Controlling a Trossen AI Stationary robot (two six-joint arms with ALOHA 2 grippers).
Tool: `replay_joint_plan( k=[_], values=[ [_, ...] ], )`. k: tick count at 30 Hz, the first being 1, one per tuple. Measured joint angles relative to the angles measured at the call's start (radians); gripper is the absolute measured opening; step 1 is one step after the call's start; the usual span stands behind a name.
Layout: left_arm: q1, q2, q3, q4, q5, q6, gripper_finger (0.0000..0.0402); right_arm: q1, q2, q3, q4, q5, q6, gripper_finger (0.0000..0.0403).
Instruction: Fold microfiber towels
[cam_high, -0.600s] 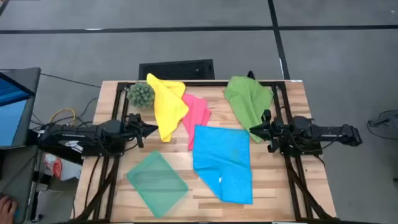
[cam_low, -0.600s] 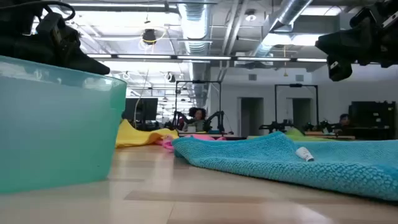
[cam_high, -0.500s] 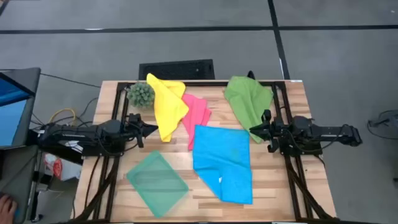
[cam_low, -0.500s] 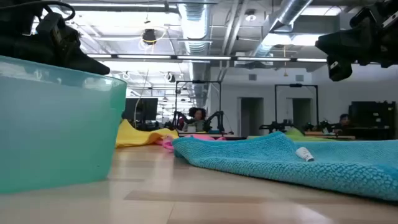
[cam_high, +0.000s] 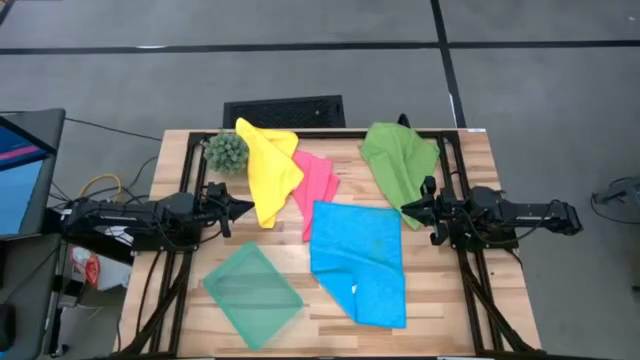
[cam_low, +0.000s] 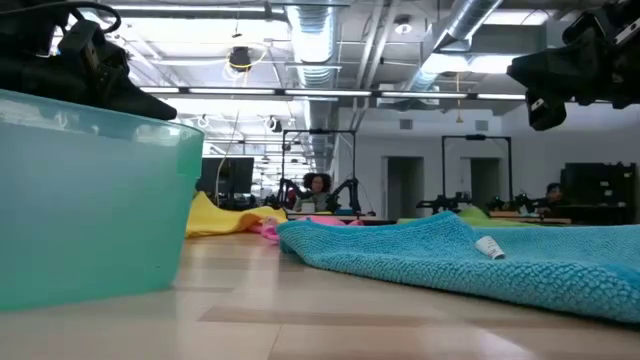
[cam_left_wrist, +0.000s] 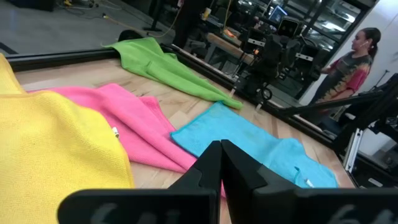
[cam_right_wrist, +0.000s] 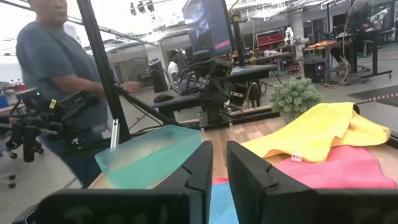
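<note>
Bare wood (cam_high: 440, 290) beside blue towel (cam_high: 360, 262)

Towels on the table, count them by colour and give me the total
yellow towel: 1
pink towel: 1
green towel: 1
blue towel: 1
Total: 4 towels

Robotics lab or workshop: exposed ceiling ducts (cam_low: 320, 40), other arm rigs on benches (cam_low: 345, 195), monitor (cam_right_wrist: 208, 25), grey floor (cam_high: 320, 70), people standing (cam_right_wrist: 59, 81).
</note>
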Motion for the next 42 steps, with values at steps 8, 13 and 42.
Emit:
replay_joint_plan(
  k=[8,13,42],
  values=[
    [0.000,0.000,0.000,0.000,0.000,0.000,0.0000,0.000,0.000,0.000,0.000,0.000,0.000,0.0072],
    [0.000,0.000,0.000,0.000,0.000,0.000,0.0000,0.000,0.000,0.000,0.000,0.000,0.000,0.0072],
    [0.000,0.000,0.000,0.000,0.000,-0.085,0.0000,0.000,0.000,0.000,0.000,0.000,0.000,0.0072]
  ],
)
